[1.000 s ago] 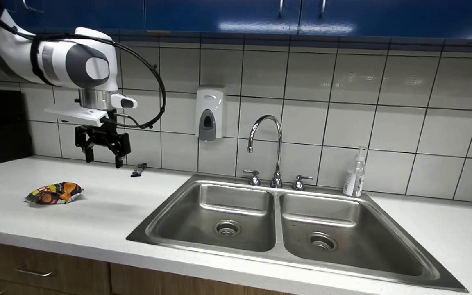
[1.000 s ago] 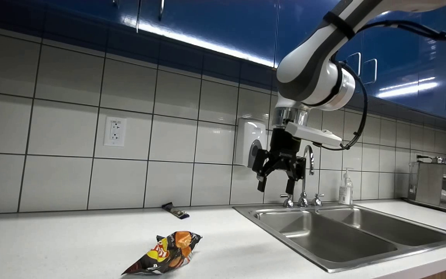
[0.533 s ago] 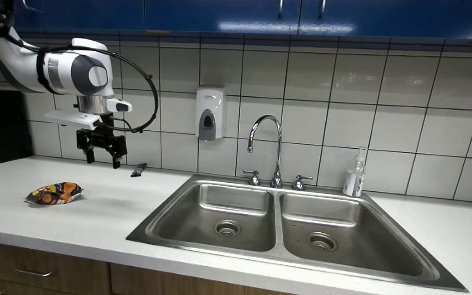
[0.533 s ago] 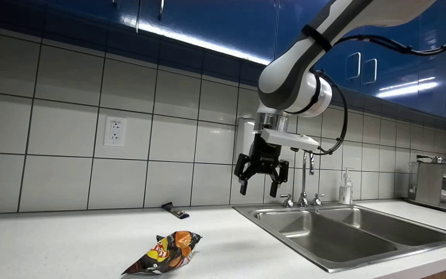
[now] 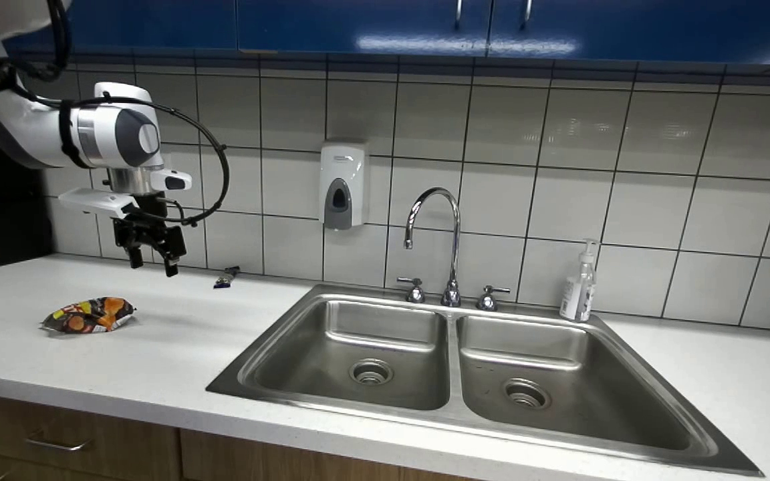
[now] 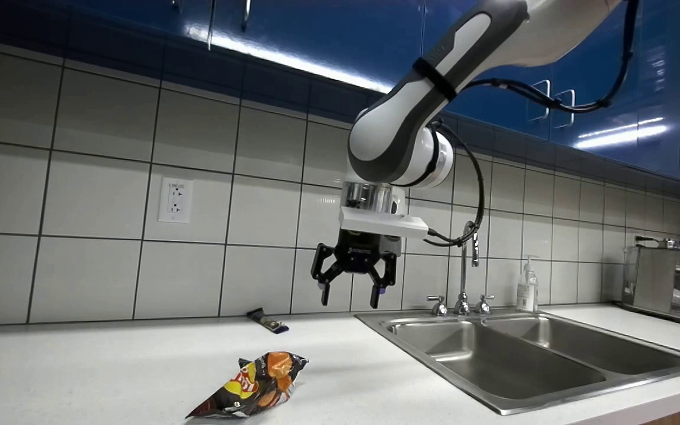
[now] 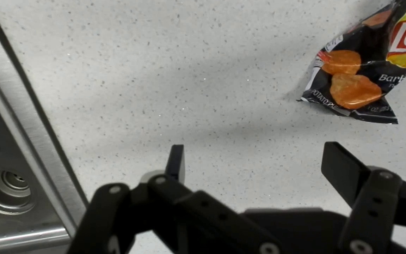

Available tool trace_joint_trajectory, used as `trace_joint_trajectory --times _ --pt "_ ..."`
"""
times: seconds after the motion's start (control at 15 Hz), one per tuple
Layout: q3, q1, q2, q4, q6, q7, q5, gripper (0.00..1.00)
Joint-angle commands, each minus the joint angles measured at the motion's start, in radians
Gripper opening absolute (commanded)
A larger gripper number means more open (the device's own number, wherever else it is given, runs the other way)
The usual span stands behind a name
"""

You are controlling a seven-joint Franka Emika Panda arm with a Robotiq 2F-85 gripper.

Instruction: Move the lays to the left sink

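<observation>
Hand (image 6: pixel 349 299) is hanging spread n empty, Lays bag (image 6: pixel 259 385) is looking light/crushable imo, prob needing gentle mid-bag pinch.

Lays bag (image 7: pixel 368 65): cut by your wrist view's top and right edges.
Sink (image 7: pixel 19 106): left edge crops it, same view.
Arm (image 5: pixel 31 137): upper part out of your frame, both exterior views.
Wall dispenser (image 6: pixel 391 245): mostly hidden from you in an exterior view.
Wrapper (image 6: pixel 267 322): print too small to read.

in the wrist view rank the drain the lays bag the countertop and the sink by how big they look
Largest to smallest, as visible:
Countertop
Sink, cut off by the frame
Lay's bag, also cut off
Drain
</observation>
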Motion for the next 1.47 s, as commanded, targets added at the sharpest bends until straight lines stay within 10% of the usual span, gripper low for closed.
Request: trace_joint_trajectory --times 0.0,1.4 --pt "-0.017 0.036 0.113 0.122 -0.007 0.073 -0.032 1.00" --pt "-0.041 0.196 0.311 0.431 -0.255 0.175 0.020 1.00"
